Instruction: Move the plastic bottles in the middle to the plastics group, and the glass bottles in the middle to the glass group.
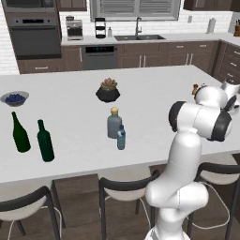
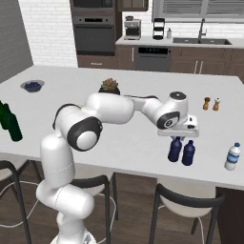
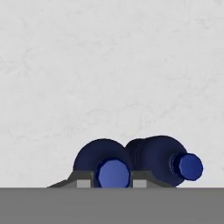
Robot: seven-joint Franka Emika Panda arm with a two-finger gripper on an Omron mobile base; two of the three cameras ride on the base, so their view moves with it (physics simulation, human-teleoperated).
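Observation:
My gripper [image 2: 177, 138] hangs over the right end of the island, shut on the neck of a dark navy plastic bottle [image 2: 174, 149]. In the hand view the fingertips [image 3: 85, 182] flank that navy bottle's cap [image 3: 113, 172]. A second navy bottle [image 2: 188, 153] stands touching it on its right, with a pale blue bottle [image 2: 232, 157] further right. In the middle stand the grey tan-capped glass bottle [image 1: 114, 123] and a small pale blue plastic bottle [image 1: 121, 137]. Two tall dark green bottles [image 1: 20, 133] [image 1: 45, 141] stand at the left end.
A potted plant [image 1: 108, 90] sits behind the middle bottles and a bowl of blue fruit [image 1: 14, 98] at the far left. Salt and pepper shakers [image 2: 211, 103] stand behind the navy bottles. Stools [image 1: 124, 187] line the island's near edge.

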